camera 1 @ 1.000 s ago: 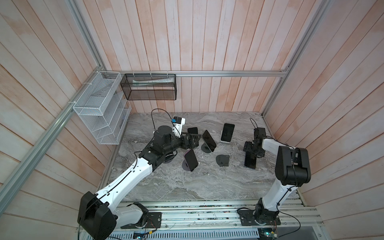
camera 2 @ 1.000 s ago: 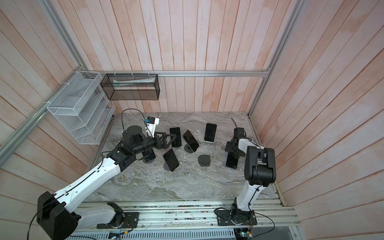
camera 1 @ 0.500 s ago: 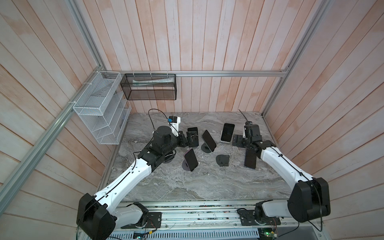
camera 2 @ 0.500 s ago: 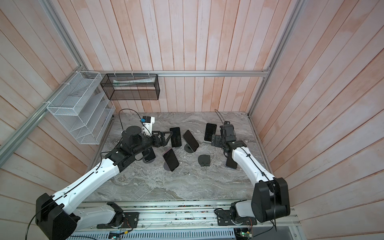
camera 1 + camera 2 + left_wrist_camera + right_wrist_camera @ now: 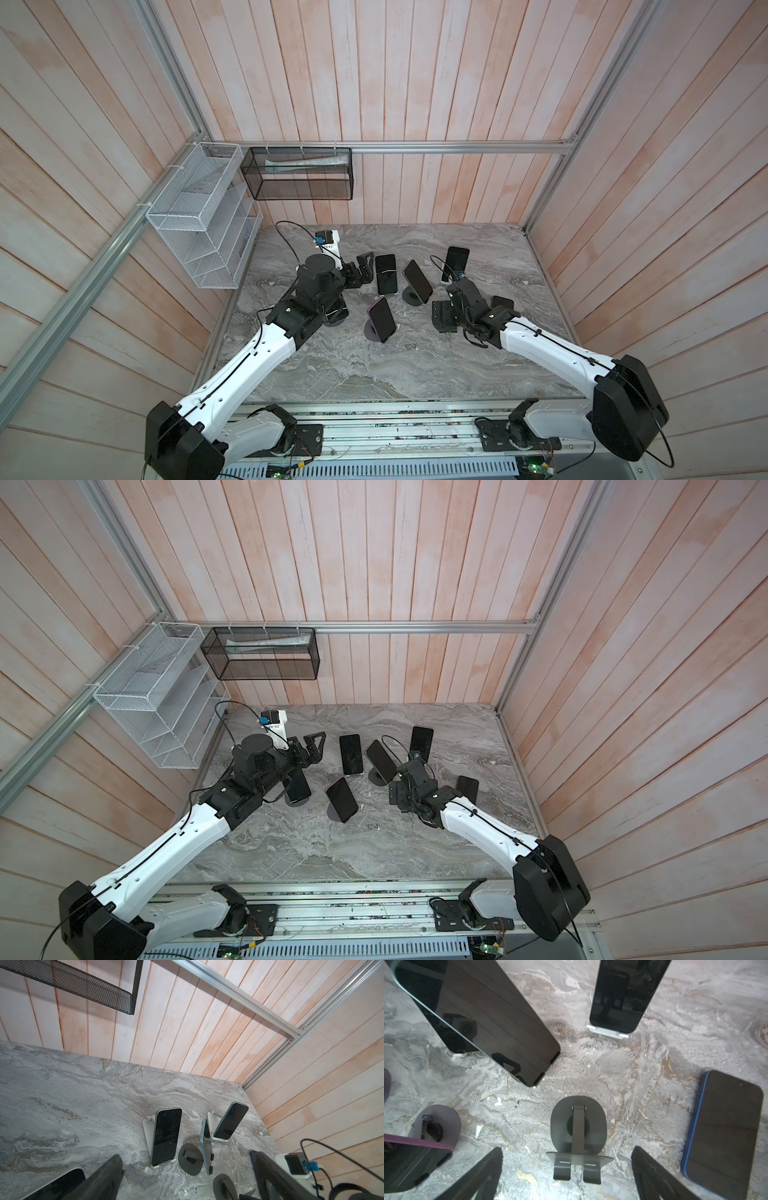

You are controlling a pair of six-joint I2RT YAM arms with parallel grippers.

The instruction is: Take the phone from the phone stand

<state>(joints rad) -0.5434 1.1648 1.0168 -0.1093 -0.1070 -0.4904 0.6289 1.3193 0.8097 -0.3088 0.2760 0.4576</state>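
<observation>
Both left claw (image 5: pixel 365 268) and right claw (image 5: pixel 566 1152) gape empty; mesh basket (image 5: pixel 299 194) holds pale tube (image 5: pixel 303 163).

In both top views right gripper (image 5: pixel 445 316) covers most of empty stand (image 5: pixel 579 1136) beneath it. Left arm hides part of docked phone (image 5: pixel 297 791) behind left gripper (image 5: pixel 313 749). Right wrist view: purple phone (image 5: pixel 409 1161) cut by frame edge.

The right gripper (image 5: pixel 568 1148) has left the blue phone (image 5: pixel 722 1132) and moved over the dark stand (image 5: pixel 578 1118).

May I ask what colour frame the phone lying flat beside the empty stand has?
The phone has a blue frame, clearest in the right wrist view.
</observation>
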